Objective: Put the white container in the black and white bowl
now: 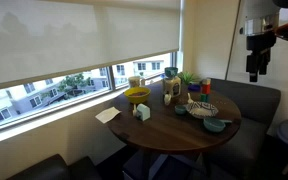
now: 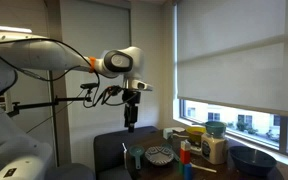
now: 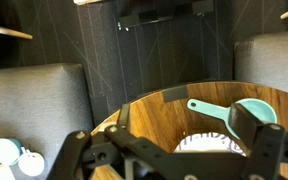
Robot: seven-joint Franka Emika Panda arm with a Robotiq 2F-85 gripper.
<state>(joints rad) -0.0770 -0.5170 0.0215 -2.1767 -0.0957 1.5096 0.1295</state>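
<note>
The white container (image 1: 141, 112) is a small boxy thing on the round wooden table (image 1: 164, 135), next to the yellow bowl (image 1: 136, 95). The black and white bowl (image 1: 202, 109) lies on the far side of the table from it. The bowl also shows in an exterior view (image 2: 160, 155) and partly in the wrist view (image 3: 209, 146). My gripper (image 1: 254, 72) hangs above the edge of the table, well apart from both; it also shows in an exterior view (image 2: 130, 122). In the wrist view the gripper (image 3: 164, 150) is open and empty. The container is out of the wrist view.
A teal bowl with a handle (image 3: 252, 108) sits beside the patterned bowl. A white paper sheet (image 1: 108, 115) lies near the table edge. Bottles and a plant (image 1: 188, 80) stand by the window. A grey sofa (image 1: 254, 100) wraps round the table.
</note>
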